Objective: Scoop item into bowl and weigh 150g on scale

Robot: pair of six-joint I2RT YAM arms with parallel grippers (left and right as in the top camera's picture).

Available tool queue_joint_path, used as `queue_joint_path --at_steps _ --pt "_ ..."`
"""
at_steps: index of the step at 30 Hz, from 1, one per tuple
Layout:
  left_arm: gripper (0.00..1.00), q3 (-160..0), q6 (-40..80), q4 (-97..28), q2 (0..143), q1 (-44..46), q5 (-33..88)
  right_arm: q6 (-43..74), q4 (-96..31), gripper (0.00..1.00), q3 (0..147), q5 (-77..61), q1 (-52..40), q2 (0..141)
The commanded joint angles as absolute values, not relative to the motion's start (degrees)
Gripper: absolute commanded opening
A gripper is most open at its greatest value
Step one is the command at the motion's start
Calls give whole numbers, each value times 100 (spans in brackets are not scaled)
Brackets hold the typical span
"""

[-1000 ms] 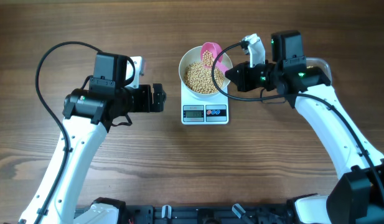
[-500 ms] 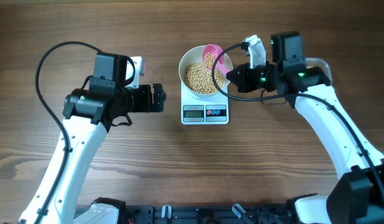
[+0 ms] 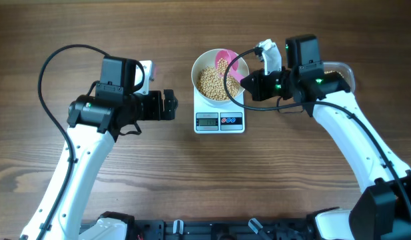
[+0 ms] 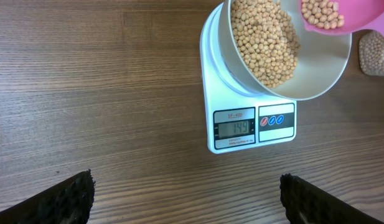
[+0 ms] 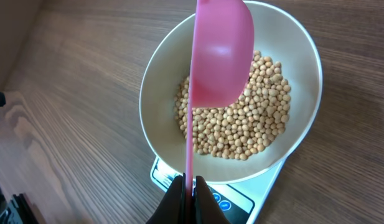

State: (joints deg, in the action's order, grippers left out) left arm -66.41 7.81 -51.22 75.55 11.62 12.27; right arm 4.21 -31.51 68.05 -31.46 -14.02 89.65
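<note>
Shifted slightly toward the bowl (image 3: 204, 61) since a second ago, right gripper (image 3: 249, 85) pinches the thin handle of a pink scoop (image 5: 220, 53). Grained wood table (image 3: 125, 193). Squarish white scale (image 3: 220, 121) under the round glossy bowl, just ahead of that gripper. Smooth plastic scoop tipped over small round tan beans (image 5: 241, 130). Left gripper (image 3: 172, 105) spread, empty, well apart from the scale.

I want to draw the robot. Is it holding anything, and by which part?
The right claw pinches the pink scoop by its handle's end. The left claw is open, holding nothing.

Robotics bench: white left arm (image 3: 75, 167) and right arm (image 3: 358, 143) at wood-grain tabletop (image 3: 205, 180).
</note>
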Motion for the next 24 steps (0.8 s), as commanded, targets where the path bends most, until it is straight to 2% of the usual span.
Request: queue_joint_path --at_steps 1,13,18,21,24 --pt "100 -6751 810 -5120 7555 1129 1212 314 -3114 4 6954 -3131 -1424 8877" --pt "100 -6751 810 -5122 7555 1129 1212 23 -3170 4 6954 -2888 -1424 8866" --pt "100 -6751 810 -5122 7555 1129 1212 172 -3020 4 6954 -3188 -1424 8842" --pt "100 -6751 810 -5122 7555 1129 1212 102 -3144 4 6954 -2803 -1424 8868" --pt "100 -6751 810 -5122 7555 1129 1212 176 -3002 4 6954 -3151 -1426 8825"
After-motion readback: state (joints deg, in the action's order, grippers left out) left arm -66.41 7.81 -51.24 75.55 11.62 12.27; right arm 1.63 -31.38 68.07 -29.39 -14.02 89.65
